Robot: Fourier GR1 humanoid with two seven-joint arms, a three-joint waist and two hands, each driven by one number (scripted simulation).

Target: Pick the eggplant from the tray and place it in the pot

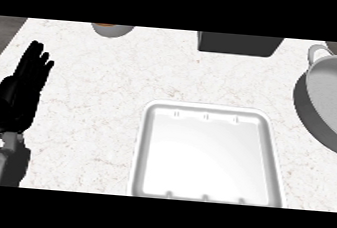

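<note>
Nearest to you sits the white tray [207, 156], a shallow rounded rectangle with a smooth glossy floor and small notches along its near and far rims, and it holds nothing you can see: the eggplant shows nowhere in this view, neither in the tray nor in the pot [334, 101]. That pot, a grey metal round with a loop handle at its far edge, lies at the right, cut by the frame, its visible interior bare. Your left hand [19, 94] rests at the left edge, fingers straight and pointing up, holding nothing (1 hand only; the right is out of view). Speckled pale stone makes the counter [100, 80]; a dark box [240, 44] and a bowl [112, 29] sit at the far edge.
</note>
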